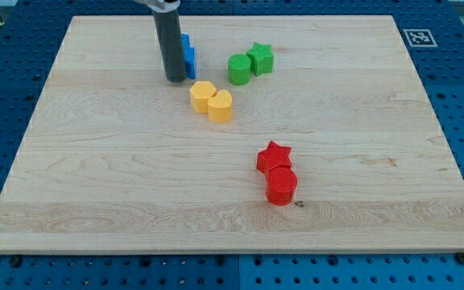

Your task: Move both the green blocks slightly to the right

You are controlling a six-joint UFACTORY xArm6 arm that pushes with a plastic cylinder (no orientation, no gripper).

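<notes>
A green round block [238, 69] and a green star block [260, 58] touch each other near the view's top, the star at the upper right. My tip [175, 79] rests on the board to their left, about 80 pixels from the green round block. The rod partly hides a blue block [188, 56], whose shape I cannot make out.
A yellow hexagon block [203, 96] and a yellow heart block [221, 105] touch just right and below my tip. A red star block [274, 156] and a red round block [281, 185] touch at the lower right. The wooden board [95, 177] lies on a blue perforated table.
</notes>
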